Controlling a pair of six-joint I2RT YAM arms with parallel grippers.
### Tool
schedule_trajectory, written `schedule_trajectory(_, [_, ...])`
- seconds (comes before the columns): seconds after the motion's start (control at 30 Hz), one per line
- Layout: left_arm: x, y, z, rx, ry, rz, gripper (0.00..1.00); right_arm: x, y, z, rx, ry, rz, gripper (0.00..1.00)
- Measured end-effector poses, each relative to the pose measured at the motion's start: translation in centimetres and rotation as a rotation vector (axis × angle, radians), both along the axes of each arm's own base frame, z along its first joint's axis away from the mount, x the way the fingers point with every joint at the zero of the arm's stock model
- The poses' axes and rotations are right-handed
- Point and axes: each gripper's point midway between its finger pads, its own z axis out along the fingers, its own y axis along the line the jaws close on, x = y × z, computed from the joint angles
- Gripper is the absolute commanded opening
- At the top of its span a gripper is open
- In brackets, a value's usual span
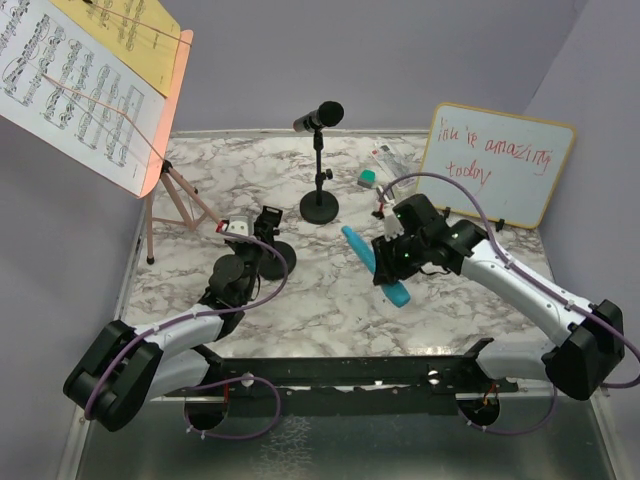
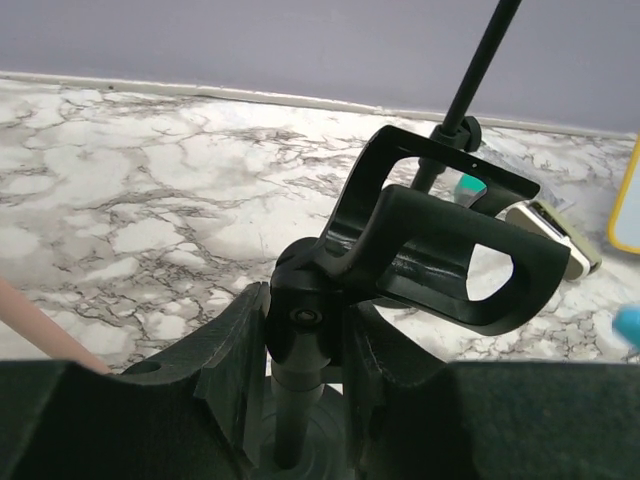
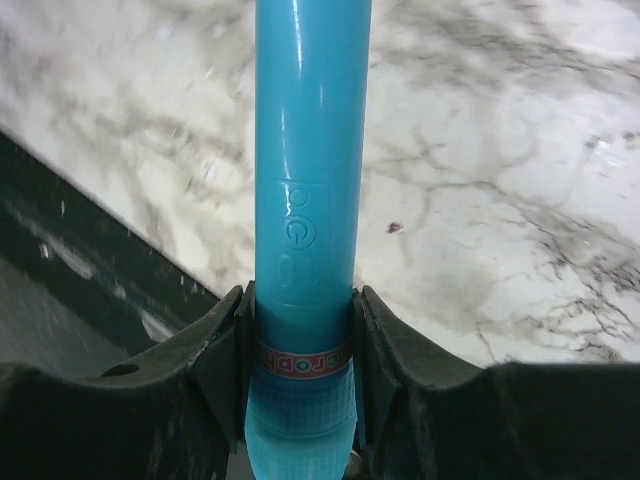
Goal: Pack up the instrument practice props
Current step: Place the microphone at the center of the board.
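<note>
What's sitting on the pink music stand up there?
A white sheet-music page full of printed notes and a yellow page rest on the pink music rack. They cover almost its whole face, so only its pink edge shows. What is under the papers cannot be seen.

On my marble table [image 1: 310, 300], a wood-framed whiteboard [image 1: 500, 165] with red writing stands far right. A green eraser [image 1: 367, 179] and small stapler [image 1: 386, 156] lie near it.

Left gripper [image 2: 303, 350]: fingers clamped on pole [image 2: 420, 245], clip empty, tilted right. Marble table [image 2: 150, 200]. Behind: second pole [image 2: 470, 90], eraser [image 2: 470, 185], stapler [image 2: 552, 236].
</note>
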Motion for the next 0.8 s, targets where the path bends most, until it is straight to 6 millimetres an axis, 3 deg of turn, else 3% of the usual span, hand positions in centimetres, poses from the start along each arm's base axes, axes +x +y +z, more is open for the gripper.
schedule_trajectory(0.17, [-0.3, -1.1, -0.1, 0.027, -0.001, -0.07, 0.0, 4.2, -3.7, -1.7, 0.078, 0.02, -0.373, 0.0])
schedule_trajectory(0.37, [-0.8, -3.0, -0.3, 0.064, -0.003, -0.189, 0.0, 5.4, -6.4, -4.5, 0.13, 0.07, -0.763, 0.0])
schedule_trajectory(0.47, [-1.0, -4.4, -0.3, 0.069, -0.003, -0.262, 0.0, 6.1, -8.6, -5.5, 0.137, 0.051, -1.009, 0.0])
schedule_trajectory(0.8, [-2.2, -8.2, -0.2, 0.073, -0.002, -0.479, 0.03, 8.8, -16.1, -6.4, 0.296, -0.027, -1.708, 0.0])
